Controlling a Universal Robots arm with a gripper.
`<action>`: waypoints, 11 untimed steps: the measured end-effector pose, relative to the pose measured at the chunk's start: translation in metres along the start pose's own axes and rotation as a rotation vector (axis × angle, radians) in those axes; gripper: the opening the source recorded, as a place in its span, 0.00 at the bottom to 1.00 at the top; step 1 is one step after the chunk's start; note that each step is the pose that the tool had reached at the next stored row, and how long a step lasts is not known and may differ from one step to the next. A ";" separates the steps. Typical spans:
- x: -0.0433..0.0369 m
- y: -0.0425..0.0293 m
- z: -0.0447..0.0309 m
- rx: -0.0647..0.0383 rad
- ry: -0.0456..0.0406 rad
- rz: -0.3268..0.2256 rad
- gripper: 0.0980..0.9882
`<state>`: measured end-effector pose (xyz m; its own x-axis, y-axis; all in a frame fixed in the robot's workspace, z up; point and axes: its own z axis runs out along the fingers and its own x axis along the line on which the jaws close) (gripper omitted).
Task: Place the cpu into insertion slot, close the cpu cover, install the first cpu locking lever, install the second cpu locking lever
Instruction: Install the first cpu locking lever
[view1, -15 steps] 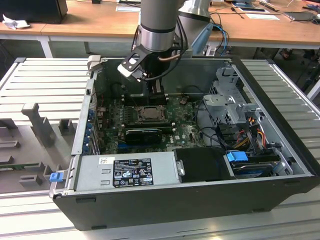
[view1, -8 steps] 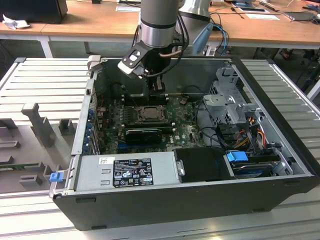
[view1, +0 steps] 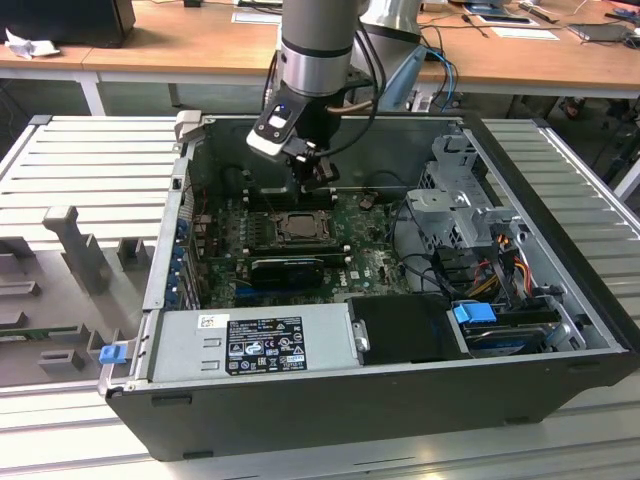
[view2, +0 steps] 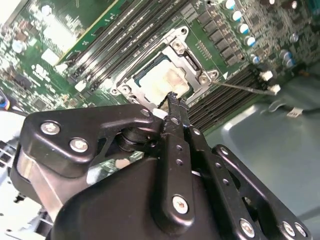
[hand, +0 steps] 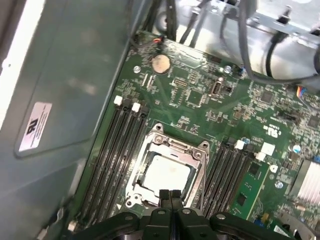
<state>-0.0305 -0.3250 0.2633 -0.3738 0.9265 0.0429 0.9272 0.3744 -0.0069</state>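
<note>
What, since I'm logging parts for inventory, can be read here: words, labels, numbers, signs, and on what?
Black-and-white label on the silver metal power supply box: too small to read.
Small white sticker beside that label: too small to read.
White sticker on the grey metal case wall: blurred, unreadable.
White printed markings on the green circuit board: blurred, unreadable.
Nothing reads plainly.

Pretty even overhead room light in the exterior view: the ribbed surface comes out bright, while the inside of the case sits in soft shadow, darkest under the arm by the far wall. In both wrist views the cpu top glares nearly white. The black jaws up close look dark and a bit soft, and the first wrist view is hazy overall.
</note>
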 end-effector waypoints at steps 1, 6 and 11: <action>0.0000 0.0000 0.0002 0.001 -0.0002 -0.024 0.01; -0.0001 0.0000 0.0009 0.006 -0.0010 -0.129 0.01; 0.0000 0.0000 0.0009 0.010 -0.0016 -0.230 0.01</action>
<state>-0.0305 -0.3250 0.2624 -0.5754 0.8168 0.0429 0.8173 0.5762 -0.0071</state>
